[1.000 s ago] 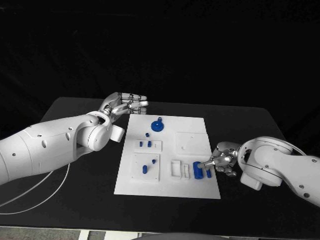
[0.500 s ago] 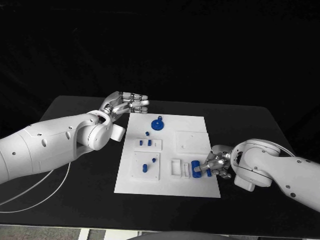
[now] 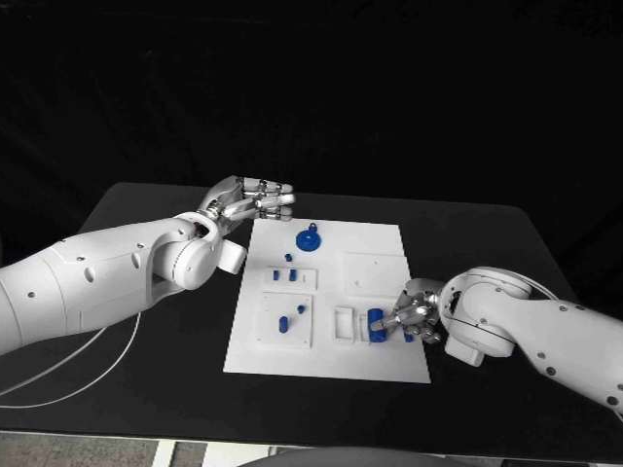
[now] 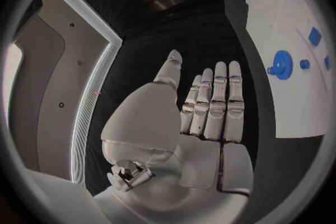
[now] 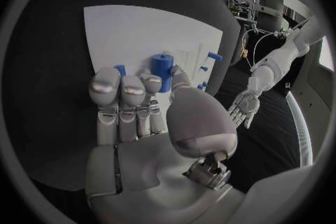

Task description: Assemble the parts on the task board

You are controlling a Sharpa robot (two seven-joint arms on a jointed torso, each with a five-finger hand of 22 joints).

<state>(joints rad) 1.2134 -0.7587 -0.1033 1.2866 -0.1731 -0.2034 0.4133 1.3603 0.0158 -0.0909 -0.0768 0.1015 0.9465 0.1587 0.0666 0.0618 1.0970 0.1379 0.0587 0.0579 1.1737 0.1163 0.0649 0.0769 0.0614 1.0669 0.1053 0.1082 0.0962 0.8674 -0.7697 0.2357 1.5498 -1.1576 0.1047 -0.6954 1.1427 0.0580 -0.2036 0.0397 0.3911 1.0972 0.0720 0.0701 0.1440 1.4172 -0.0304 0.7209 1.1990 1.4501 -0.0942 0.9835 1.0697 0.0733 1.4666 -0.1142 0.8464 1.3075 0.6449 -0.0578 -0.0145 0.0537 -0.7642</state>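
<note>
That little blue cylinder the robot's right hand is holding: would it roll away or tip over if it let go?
Probably. The blue cylinder looks round-sided, so on its side it would likely roll across the flat task board. It seems rigid and small, likely light, pinched by the right hand. Upright, it might tip easily.

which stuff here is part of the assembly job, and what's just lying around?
Job:
- task board
- blue cylinder part, held by the right hand
- blue round part at the board's far end
- small blue parts standing in the board's left blocks

Not in use:
- left hand, holding nothing, beside the board's far left corner
- white cable on the black table
</note>
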